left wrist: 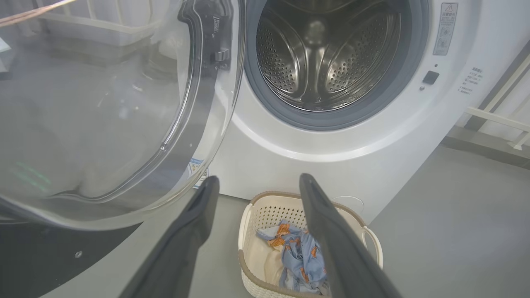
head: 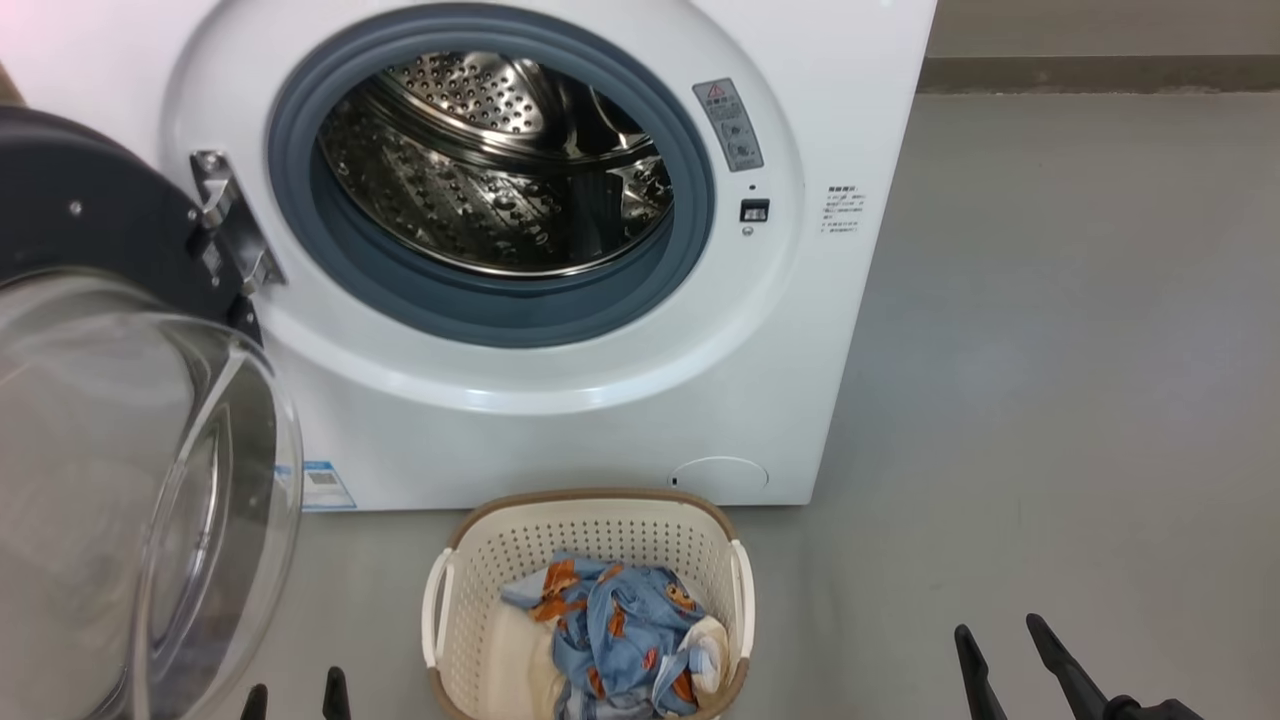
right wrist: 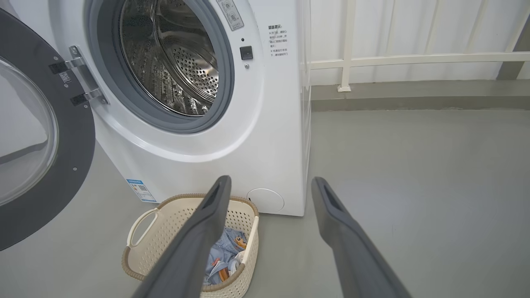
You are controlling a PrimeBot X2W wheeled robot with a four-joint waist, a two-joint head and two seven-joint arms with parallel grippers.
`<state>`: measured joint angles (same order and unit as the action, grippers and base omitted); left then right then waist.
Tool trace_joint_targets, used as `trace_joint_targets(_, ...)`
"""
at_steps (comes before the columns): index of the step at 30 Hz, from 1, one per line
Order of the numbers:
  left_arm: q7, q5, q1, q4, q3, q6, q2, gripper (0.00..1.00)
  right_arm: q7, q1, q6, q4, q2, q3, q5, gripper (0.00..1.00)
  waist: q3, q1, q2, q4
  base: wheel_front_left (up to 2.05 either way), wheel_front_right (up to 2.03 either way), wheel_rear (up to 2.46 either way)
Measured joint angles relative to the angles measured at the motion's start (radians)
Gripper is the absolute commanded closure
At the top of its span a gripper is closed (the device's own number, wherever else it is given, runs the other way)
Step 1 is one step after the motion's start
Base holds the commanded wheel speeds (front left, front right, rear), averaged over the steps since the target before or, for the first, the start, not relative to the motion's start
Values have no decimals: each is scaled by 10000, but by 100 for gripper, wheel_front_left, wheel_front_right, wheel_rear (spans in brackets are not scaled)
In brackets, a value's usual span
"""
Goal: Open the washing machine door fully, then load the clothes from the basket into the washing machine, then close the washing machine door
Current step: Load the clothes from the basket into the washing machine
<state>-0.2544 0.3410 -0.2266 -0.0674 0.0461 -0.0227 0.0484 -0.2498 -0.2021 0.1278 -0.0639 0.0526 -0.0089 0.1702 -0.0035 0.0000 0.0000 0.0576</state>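
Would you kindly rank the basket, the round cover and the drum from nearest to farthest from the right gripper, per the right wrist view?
1. basket, on the floor, beside the right gripper.
2. round cover, low on the front of the washing machine.
3. drum, higher, recessed inside.

Grey warning-triangle label [head: 729, 122] on the washing machine [head: 600, 430], print unreadable
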Motion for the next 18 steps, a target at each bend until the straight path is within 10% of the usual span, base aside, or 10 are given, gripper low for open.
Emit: trace_joint_targets(18, 0, -25, 6, -111, 130, 15, -4, 0, 0, 38, 0, -35, -19, 21, 84, 0, 47, 0, 1, -84, 109, -109, 0)
